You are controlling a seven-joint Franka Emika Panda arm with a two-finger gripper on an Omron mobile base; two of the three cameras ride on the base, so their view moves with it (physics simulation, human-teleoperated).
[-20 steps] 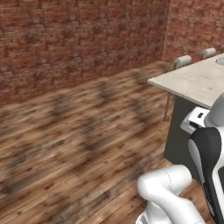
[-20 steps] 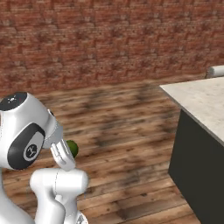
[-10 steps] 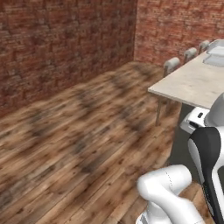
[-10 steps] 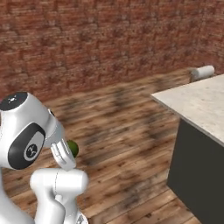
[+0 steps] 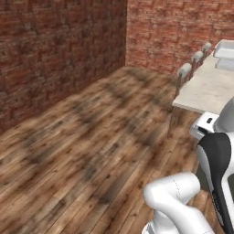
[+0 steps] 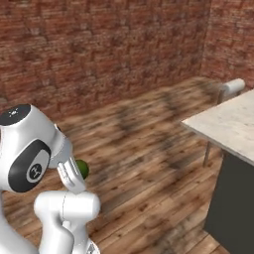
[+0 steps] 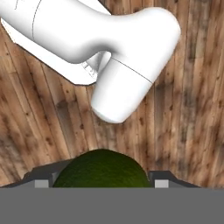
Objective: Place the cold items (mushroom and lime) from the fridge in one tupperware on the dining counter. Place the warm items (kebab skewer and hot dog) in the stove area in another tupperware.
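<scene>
Gripper clenched on the lime, above the wood floor, counter to the right

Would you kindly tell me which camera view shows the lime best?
The hand view: the lime sits large between the gripper fingertips, above the wooden floor. The right base view shows a small green sliver beside the arm.

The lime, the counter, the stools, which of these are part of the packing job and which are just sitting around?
Part of the job:
- lime, held in the gripper
- dining counter, where the tupperware goes
- pale containers at the counter's far end, possibly the tupperware; too small to tell

Just there:
- stools along the counter
- wooden floor
- brick walls
</scene>
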